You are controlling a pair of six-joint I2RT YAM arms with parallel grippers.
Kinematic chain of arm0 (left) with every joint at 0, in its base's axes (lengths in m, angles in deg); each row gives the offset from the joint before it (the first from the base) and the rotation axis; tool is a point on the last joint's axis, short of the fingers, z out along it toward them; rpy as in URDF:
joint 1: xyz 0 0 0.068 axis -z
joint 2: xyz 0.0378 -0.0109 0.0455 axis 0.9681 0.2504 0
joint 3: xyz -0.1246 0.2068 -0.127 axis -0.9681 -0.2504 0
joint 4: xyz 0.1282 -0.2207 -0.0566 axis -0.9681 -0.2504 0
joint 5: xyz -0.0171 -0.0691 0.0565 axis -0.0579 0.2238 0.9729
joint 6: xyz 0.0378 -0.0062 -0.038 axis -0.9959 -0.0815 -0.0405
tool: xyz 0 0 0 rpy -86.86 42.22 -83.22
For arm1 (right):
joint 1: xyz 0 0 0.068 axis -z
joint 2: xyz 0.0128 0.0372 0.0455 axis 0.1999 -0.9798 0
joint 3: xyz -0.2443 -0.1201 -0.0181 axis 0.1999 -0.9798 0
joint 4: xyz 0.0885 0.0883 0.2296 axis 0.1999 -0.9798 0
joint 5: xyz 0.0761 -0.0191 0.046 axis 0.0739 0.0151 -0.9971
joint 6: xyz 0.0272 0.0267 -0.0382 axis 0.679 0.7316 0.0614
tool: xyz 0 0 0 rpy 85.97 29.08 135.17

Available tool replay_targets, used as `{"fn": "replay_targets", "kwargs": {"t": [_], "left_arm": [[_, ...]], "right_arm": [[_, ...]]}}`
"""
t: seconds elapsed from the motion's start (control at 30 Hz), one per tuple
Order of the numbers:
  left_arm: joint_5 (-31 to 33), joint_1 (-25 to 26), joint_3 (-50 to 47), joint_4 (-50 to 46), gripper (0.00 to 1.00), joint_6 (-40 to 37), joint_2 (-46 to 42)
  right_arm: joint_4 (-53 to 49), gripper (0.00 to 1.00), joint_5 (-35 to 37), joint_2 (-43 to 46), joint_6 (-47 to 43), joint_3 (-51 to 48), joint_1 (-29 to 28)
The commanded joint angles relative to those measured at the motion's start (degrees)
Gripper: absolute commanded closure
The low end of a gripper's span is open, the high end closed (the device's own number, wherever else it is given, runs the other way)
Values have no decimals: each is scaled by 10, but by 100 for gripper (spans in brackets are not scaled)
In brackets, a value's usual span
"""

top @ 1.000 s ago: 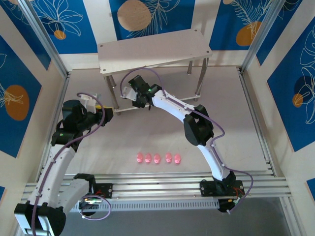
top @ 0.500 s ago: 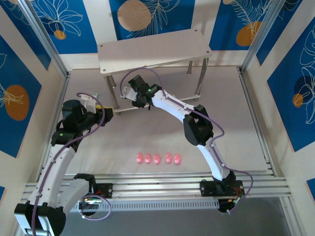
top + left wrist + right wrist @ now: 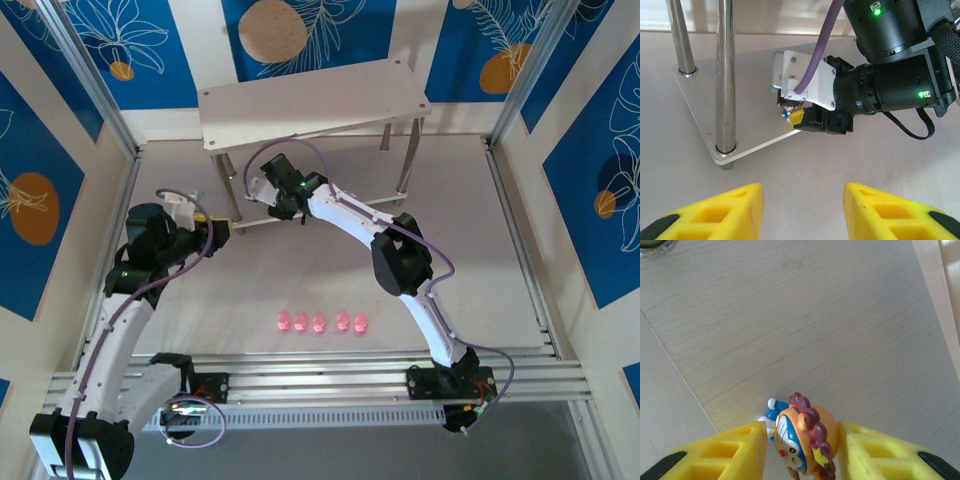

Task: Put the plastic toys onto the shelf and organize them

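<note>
The right end effector (image 3: pixel 801 434) has its two yellow, ribbed plastic fingers (image 3: pixel 720 452) opening around a small figurine (image 3: pixel 801 437), a glossy moulded toy with a blue-and-white cartoon face, a rounded orange hood and a lumpy brown mane. It is letting go of the toy at the lower board (image 3: pixel 830 325) of the shelf (image 3: pixel 310 100), near that board's front edge. The board is pale with a fine wood grain. Whether the toy's base touches it cannot be told.

From the left wrist, the lower board (image 3: pixel 740 95) reads as a thin, flat sheet with a rounded corner. Two polished, round metal legs (image 3: pixel 725 75) pass through it. The right end effector (image 3: pixel 796 119) reaches in from the right, on a black cylindrical wrist with a white bracket, and a speck of blue and white shows at its tip. The left end effector (image 3: pixel 802 200) is spread wide and holds nothing. It hovers above the smooth, matte, light worktop (image 3: pixel 805 160), just off the board's corner.

From above, the shelf's top board is a pale rectangle set slightly askew, and the right end effector (image 3: pixel 270 196) is tucked under its front edge. The left end effector (image 3: pixel 222 228) sits beside the shelf's front left leg. Five pink pigs (image 3: pixel 319 323), small, rounded and shiny, stand in a neat row on the worktop (image 3: pixel 300 270), well apart from the shelf and close to the arms' base rail.
</note>
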Motion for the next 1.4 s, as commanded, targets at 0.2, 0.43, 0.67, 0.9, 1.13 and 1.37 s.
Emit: {"fn": "replay_targets", "kwargs": {"t": [0.2,0.43,0.67,0.9,1.13,1.37], "left_arm": [[-17,-9,-7,-2,54,-8,-8],[-18,-10,-6,-1,54,-8,-7],[-20,-11,-6,-1,54,-8,-6],[-21,-12,-7,0,54,-9,-5],[-23,-12,-8,0,54,-8,-4],[-23,-12,-8,2,54,-8,-4]], "right_arm": [[-1,55,7,-11,0,22,-4],[2,53,12,-11,3,24,-4],[6,48,19,-10,3,22,-4],[10,45,19,-7,5,21,-4],[19,39,23,-1,7,12,-5],[48,33,33,20,9,-15,-5]]}}
